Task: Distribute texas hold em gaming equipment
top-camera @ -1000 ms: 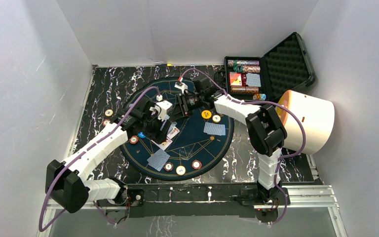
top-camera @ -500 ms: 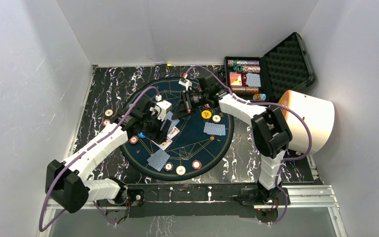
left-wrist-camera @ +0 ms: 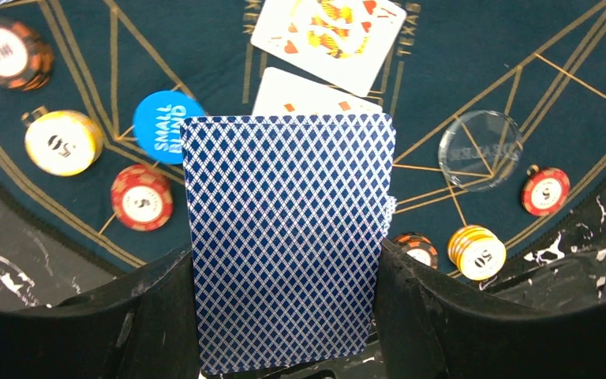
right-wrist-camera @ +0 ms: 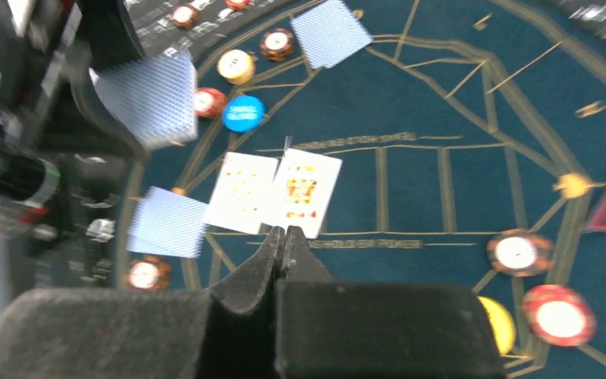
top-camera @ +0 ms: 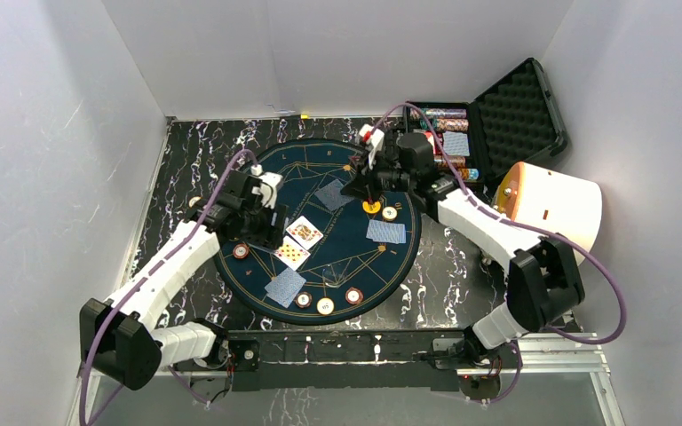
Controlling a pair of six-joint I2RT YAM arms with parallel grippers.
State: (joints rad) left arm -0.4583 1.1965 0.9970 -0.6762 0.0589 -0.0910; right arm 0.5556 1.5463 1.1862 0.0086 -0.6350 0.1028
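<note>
Blue-backed deck point(left-wrist-camera: 284, 237) gripped upright in the left end effector point(left-wrist-camera: 284, 308), presumably for dealing.
Right end effector point(right-wrist-camera: 284, 241) pinched closed, holding a single playing card, facing two face-up cards point(right-wrist-camera: 242, 192).

The playing cards point(left-wrist-camera: 284, 245) had white backs printed with a blue diamond lattice. The mat point(top-camera: 346, 257) was dark blue with gold line work. The tabletop point(top-camera: 195, 151) was black with white marble veining. The chip point(left-wrist-camera: 142, 197) was red and white. The disc button point(left-wrist-camera: 166, 126) was bright blue with white lettering.
</note>
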